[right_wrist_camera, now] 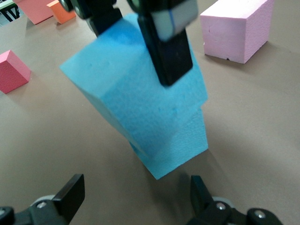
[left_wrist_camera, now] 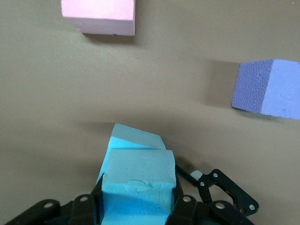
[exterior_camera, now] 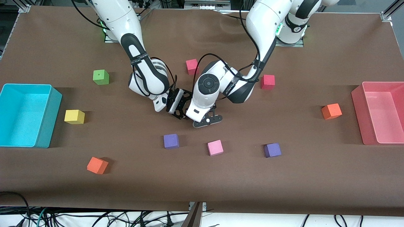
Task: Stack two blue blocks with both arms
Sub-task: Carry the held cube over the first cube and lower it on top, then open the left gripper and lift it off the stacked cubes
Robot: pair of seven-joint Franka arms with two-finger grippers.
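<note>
Pinching the upper blue block atop the lower blue block, left fingers; right fingers spread.

Robotics lab, not a home or shop. Two white arms are bolted onto a brown-covered table with aluminium framing at its corners. Loose cables trail below the table's near edge, and foam cubes and plastic bins are laid out as test props.

Brown table carries coloured cubes (two bins too).
</note>
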